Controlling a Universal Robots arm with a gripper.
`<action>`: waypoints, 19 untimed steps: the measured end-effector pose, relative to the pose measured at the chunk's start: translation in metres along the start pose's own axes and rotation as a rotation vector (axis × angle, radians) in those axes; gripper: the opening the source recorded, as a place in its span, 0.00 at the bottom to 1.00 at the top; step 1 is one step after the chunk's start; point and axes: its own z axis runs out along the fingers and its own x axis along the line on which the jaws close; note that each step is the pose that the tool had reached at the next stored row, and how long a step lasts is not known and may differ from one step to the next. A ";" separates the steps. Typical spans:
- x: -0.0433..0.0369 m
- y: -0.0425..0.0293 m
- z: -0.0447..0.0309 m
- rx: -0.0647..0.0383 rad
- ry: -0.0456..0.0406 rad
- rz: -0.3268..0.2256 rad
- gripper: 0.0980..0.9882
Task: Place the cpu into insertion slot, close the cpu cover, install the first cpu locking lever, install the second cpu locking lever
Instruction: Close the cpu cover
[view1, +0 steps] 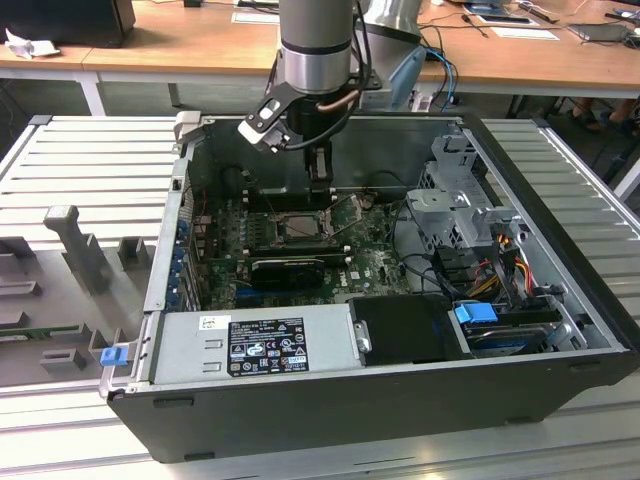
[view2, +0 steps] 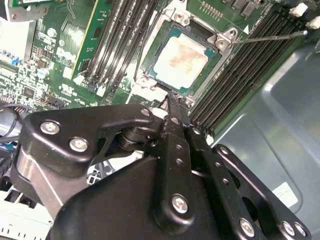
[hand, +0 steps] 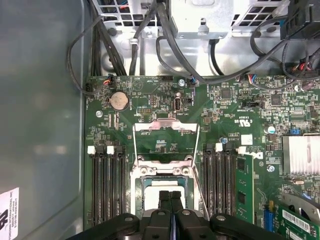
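Note:
Inside the open computer case (view1: 400, 400), the cpu (view2: 180, 59) lies flat in the insertion slot (view1: 300, 228), pale metal face up. In the first wrist view the cpu cover (hand: 166, 127) is swung open and lies back on the green board beyond the slot (hand: 165, 173). Thin lever rods (view2: 270, 36) stand free beside the socket. My gripper (view1: 318, 180) hangs above the socket with its black fingers pressed together and nothing between them. Its tip (view2: 172, 102) sits over the socket's edge and hides part of the cpu (hand: 152, 197) in the first wrist view (hand: 170, 194).
Black memory slots (hand: 107, 185) flank the socket on both sides. A power supply (view1: 265, 345) fills the case's front, and a drive cage (view1: 455, 210) with cables stands at the exterior view's right. A long black card (view1: 290, 268) lies in front of the socket.

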 end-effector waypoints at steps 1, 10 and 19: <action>0.0000 0.0001 -0.0012 0.000 0.0000 0.000 0.01; 0.0005 0.0138 -0.0052 0.000 0.0001 0.000 0.01; 0.0011 0.0277 -0.0041 0.000 0.0001 0.000 0.01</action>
